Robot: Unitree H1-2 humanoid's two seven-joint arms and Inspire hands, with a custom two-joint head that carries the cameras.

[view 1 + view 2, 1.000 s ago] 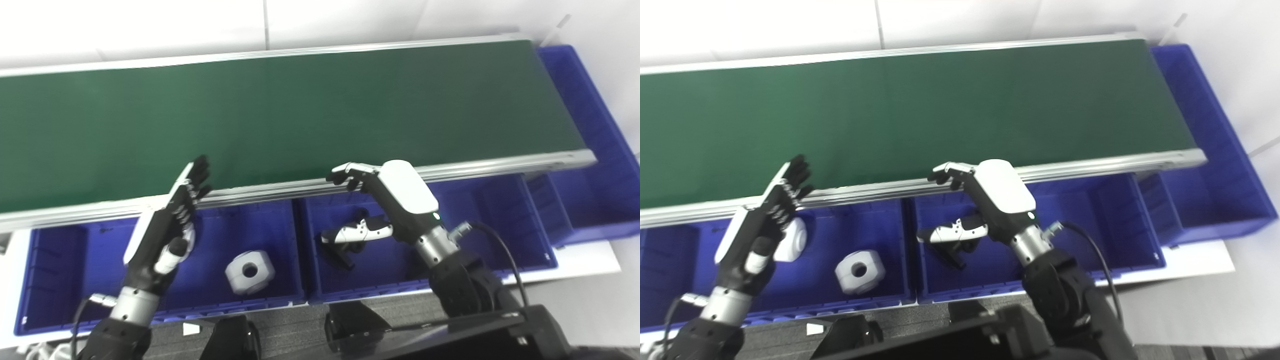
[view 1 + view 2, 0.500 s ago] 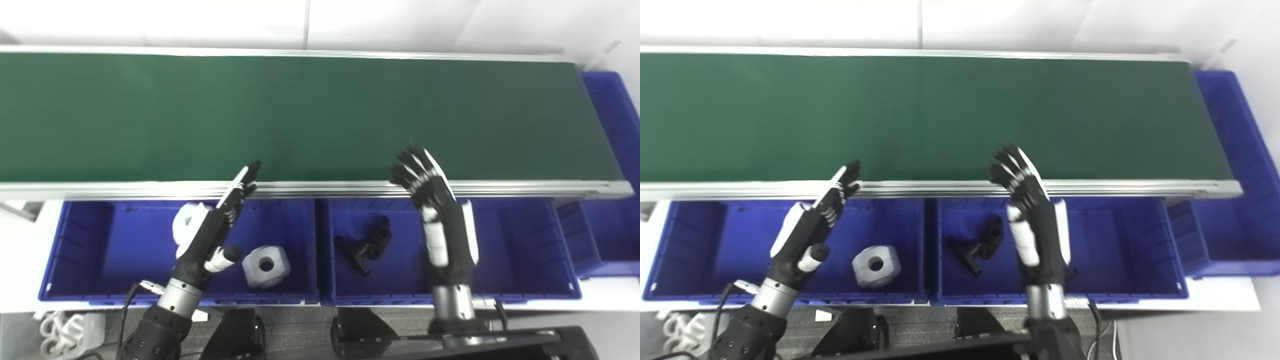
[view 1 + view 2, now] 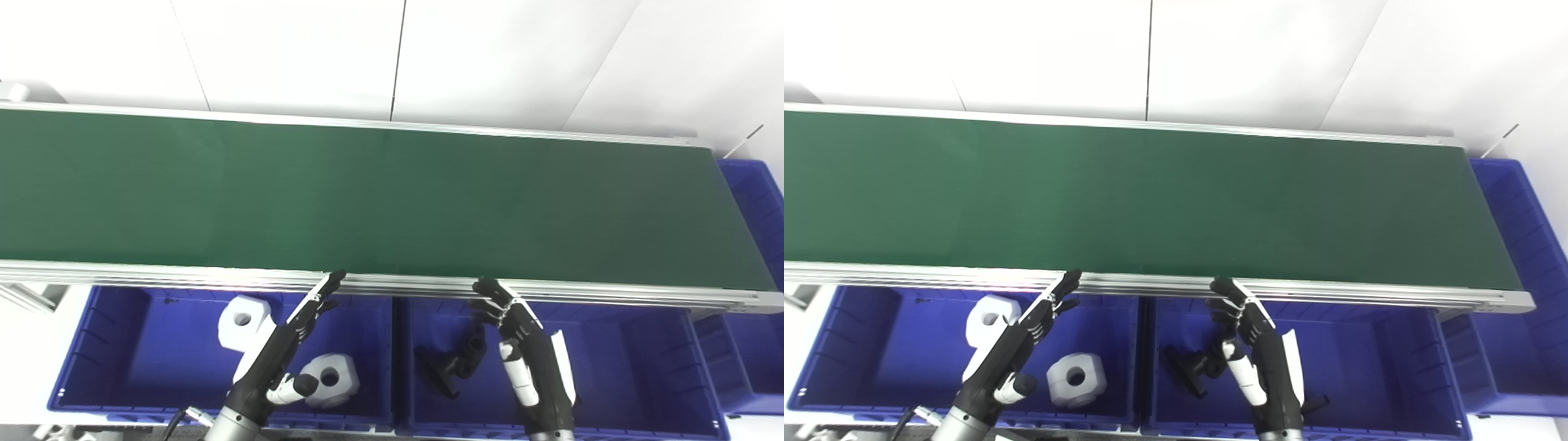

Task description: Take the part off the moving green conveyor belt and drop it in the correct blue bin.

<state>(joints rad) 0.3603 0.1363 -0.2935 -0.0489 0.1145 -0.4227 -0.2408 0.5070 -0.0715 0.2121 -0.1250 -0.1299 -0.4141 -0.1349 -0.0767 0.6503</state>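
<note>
1. Waiting is my job right now, because the green belt has no part on it that I can see.
2. My left hand is flat with its fingers straight and a little apart, and it holds nothing. Its fingertips reach up to the near edge of the belt.
3. My right hand is also spread out and holds nothing. It hangs over the right blue bin, just below the near edge of the belt.
4. Two white blocks with round holes lie in the left blue bin. One is near the back wall and one is near the front wall.
5. A black part lies in the right blue bin, just left of my right hand.
6. I think my next move is to watch the belt for a new part. Then I must reach out over the belt and close my fingers on it as it rides by.
</note>
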